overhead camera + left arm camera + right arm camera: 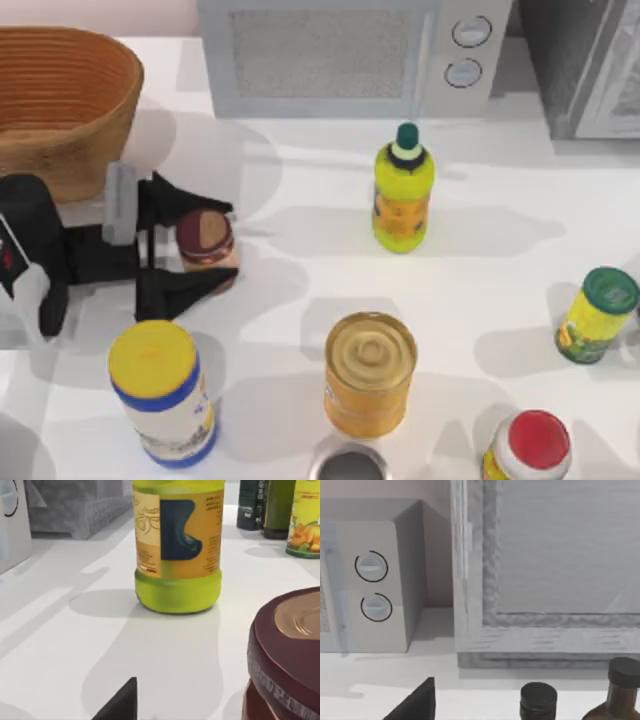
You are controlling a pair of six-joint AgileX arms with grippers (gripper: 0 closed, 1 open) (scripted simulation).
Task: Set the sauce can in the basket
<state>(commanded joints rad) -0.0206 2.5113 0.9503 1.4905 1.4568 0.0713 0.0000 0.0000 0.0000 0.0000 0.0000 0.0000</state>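
No readable text anywhere.
Yellow-green bottle (177, 545) has an orange label with small print and a dark shape, too blurred to read. Sauce can (287, 655) lid rim carries tiny illegible lettering. Microwave (370, 580) has two dials, no numbers or marks legible.

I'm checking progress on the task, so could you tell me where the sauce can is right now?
In the top view, the sauce can stands on the table's left side between the left gripper's open fingers, just right of the basket.
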